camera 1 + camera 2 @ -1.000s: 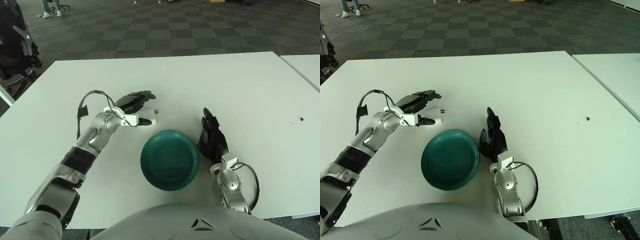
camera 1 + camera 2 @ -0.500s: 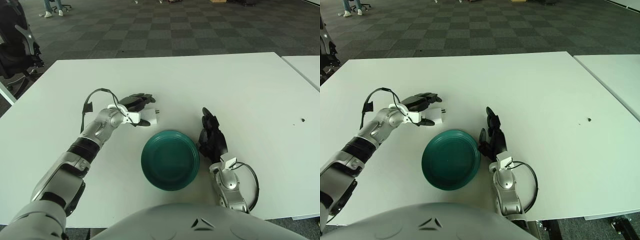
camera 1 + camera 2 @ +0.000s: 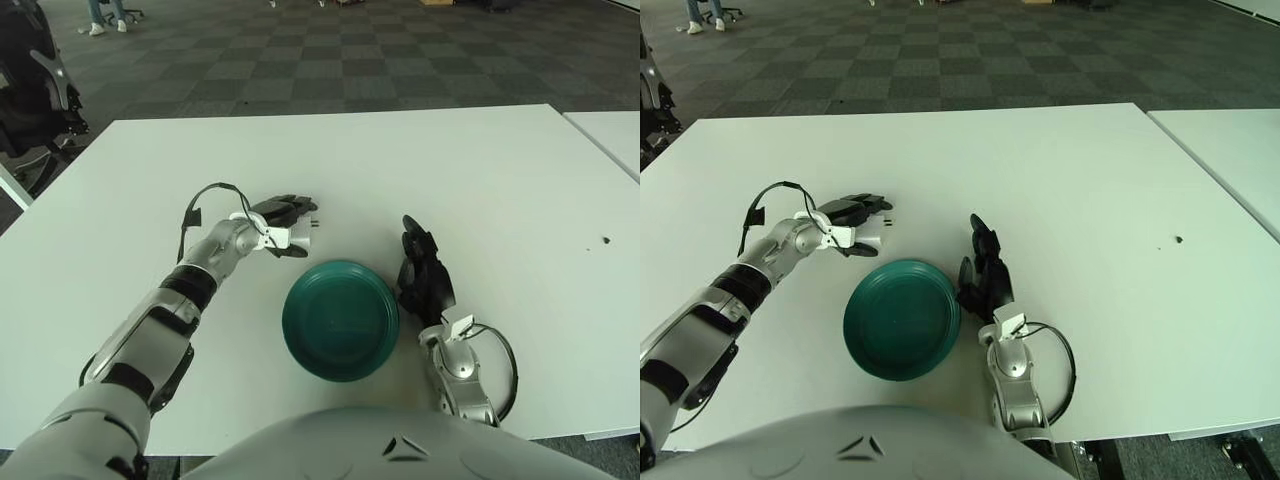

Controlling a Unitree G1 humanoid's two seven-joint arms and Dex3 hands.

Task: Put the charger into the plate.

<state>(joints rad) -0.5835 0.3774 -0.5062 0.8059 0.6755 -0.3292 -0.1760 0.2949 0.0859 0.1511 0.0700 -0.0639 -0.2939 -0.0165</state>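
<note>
Open around one charger: left robot hand | one plate | right robot hand slack, empty

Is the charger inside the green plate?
No, the charger is between the left hand's open fingers, on the table beside the plate, not inside it.

The table filling most of the frame has a smooth, matt white top. At lower centre the plate is dark green with a slight sheen, like plastic. Left of centre, the charger looks like smooth white plastic. Both arms are brushed silvery metal with black joints and dull black fingers. Along the top edge the floor is rough grey carpet tile.
</note>
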